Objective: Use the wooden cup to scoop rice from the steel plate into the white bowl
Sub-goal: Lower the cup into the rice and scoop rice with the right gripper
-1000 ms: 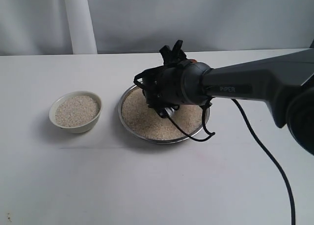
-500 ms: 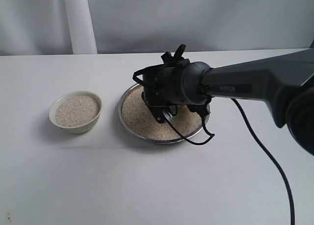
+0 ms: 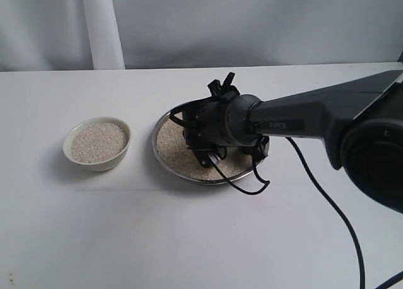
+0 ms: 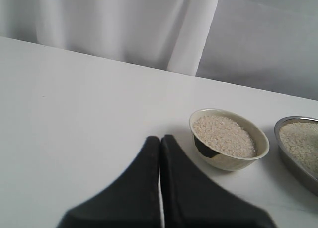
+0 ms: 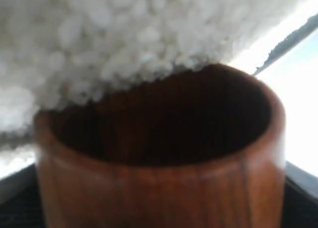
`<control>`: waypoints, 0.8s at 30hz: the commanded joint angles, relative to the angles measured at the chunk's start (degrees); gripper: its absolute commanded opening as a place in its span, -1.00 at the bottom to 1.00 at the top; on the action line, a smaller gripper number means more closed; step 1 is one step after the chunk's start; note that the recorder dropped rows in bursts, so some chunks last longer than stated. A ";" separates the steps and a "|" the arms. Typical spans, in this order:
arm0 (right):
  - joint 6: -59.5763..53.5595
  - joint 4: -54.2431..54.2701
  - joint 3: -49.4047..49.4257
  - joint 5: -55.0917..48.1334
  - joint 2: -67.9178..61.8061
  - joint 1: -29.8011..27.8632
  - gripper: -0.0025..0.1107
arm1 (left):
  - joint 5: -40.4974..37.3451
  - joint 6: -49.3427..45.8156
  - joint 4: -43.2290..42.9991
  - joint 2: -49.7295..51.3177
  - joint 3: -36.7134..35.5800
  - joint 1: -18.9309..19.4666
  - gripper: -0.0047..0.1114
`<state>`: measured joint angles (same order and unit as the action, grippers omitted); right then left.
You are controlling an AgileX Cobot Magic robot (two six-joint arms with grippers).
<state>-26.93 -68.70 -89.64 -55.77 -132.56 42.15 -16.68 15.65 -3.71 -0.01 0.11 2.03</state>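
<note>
The wooden cup (image 5: 164, 188), reddish-brown with a dark inside, fills the right wrist view with its mouth pressed into the rice (image 5: 124, 34). My right gripper (image 3: 206, 152) is shut on it, low over the steel plate (image 3: 189, 177). In the exterior view the wrist hides the cup. Rice (image 3: 171, 149) covers the plate. To the plate's left stands the white bowl (image 3: 101, 163), with rice (image 3: 97, 141) lying level below its rim. My left gripper (image 4: 160, 138) is shut and empty above the bare table, short of the white bowl (image 4: 218, 158). It does not show in the exterior view.
The right arm (image 3: 315, 116) and its black cable (image 3: 321, 188) cross the table's right side. A white curtain (image 3: 252, 24) hangs behind the table. The steel plate's rim (image 4: 293, 163) shows at the edge of the left wrist view.
My right gripper has sunk lower over the plate and tipped, bringing the cup's mouth into the rice. The bowl and plate have not moved.
</note>
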 commanded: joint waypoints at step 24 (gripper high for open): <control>3.42 19.87 -0.12 16.17 -0.28 -1.01 -0.96 | 0.32 0.14 0.22 0.01 -0.11 -0.29 -0.92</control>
<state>-24.50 -55.93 -89.76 -44.54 -132.01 41.43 -16.68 15.65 -3.71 -0.01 0.11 2.03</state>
